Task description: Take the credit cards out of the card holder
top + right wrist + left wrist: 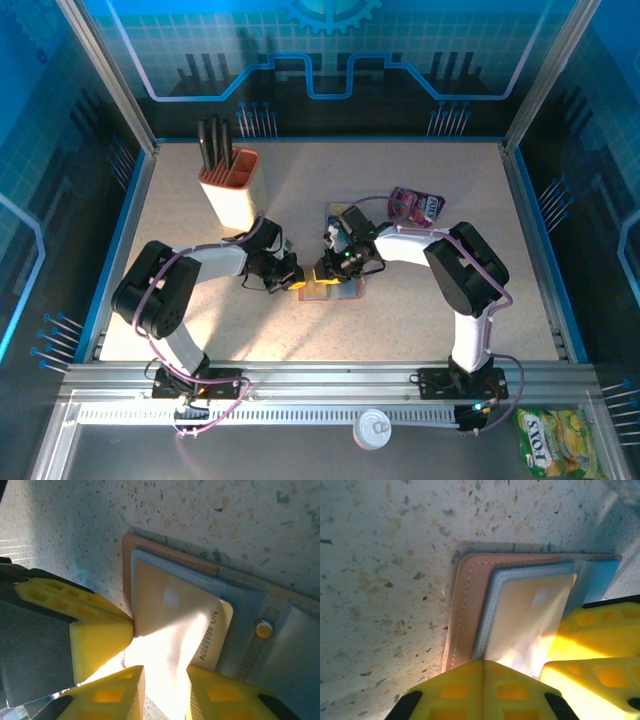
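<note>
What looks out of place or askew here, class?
The tan card sits at a slant, partly out of the brown wallet, in the middle of the table. Off the table, beyond the front rail, lie a yellow-green sweets bag and a round tin.

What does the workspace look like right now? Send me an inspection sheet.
Surface: speckled beige table; no damage seen.
Job's things: card holder lies flat mid-table; tan card on its grey-blue pocket; other cards not made out.
Clutter: knife block and snack pouch, both apart from the holder.
Grippers: left gripper shut, tip at the holder's edge; right gripper has a finger on either side of the card, grip unclear.
Cables: purple cables follow the arms, none across the holder.
Surroundings: blue walls; can and yellow-green bag on the front ledge.
</note>
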